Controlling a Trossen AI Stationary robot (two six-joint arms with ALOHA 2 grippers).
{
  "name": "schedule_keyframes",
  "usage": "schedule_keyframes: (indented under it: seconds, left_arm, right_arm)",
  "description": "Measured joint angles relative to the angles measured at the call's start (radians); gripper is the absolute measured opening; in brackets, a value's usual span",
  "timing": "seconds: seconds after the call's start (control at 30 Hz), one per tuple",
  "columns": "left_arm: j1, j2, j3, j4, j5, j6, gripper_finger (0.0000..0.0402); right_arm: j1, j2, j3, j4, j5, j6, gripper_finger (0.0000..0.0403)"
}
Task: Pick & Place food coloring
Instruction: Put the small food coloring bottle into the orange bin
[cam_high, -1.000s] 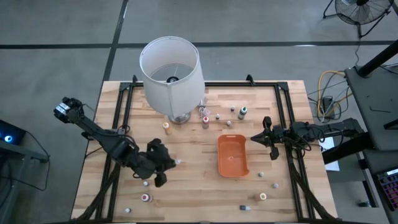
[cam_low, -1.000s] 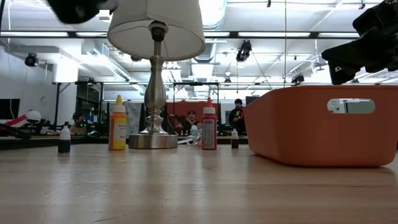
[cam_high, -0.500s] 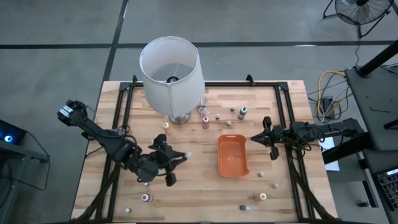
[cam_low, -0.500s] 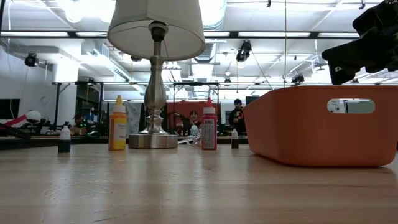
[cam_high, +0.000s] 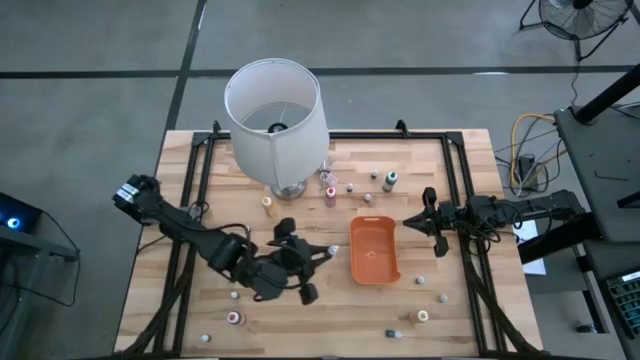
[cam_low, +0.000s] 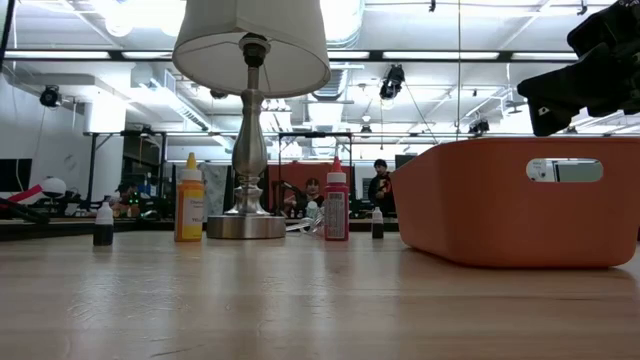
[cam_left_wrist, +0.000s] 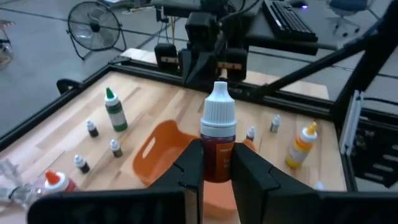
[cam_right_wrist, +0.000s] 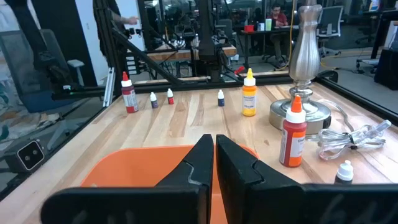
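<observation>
My left gripper (cam_high: 322, 252) hangs over the table's middle, just left of the orange tray (cam_high: 374, 250), and is shut on a small food coloring bottle (cam_left_wrist: 217, 140) with a white cap and dark red contents. At the table's right side my right gripper (cam_high: 412, 222) waits, shut and empty, beside the tray's right edge; its fingers (cam_right_wrist: 205, 158) point over the tray. More food coloring bottles stand on the wood: an orange one (cam_high: 267, 203), a red one (cam_high: 330, 195) and a green one (cam_high: 390, 181). My left gripper pinches the lower body of the bottle (cam_left_wrist: 217, 165) between its two fingers (cam_left_wrist: 189, 171), one on each side. The white cap (cam_left_wrist: 218, 106) and the upper body stand free of the fingers. The bottle is lifted clear of the table.
A tall lamp (cam_high: 275, 110) with a big white shade stands at the table's far edge on a metal base (cam_low: 246, 226). Small bottles are scattered near the front edge (cam_high: 232, 318) (cam_high: 422, 316) and beyond the tray. A black frame rail (cam_high: 450, 150) runs around the table.
My left gripper has risen and gone toward the table's right edge, closing on the orange tray, and has turned about on the way. It stays shut on the bottle, which travels with it clear of the table. In the low view it has left the picture at the top.
</observation>
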Motion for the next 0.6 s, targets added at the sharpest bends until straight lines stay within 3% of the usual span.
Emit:
schedule_keyframes:
  seconds: [0.23,0.6]
  left_arm:
    - [0.030,0.109,0.107,0.048,-0.026,0.036,0.0033]
    - [0.061,0.188,0.123,0.231,-0.096,0.105,0.0028]
  right_arm:
    - [0.000,0.000,0.000,0.000,0.000,-0.001,0.0013]
    - [0.000,0.000,0.000,0.000,0.000,0.000,0.0013]
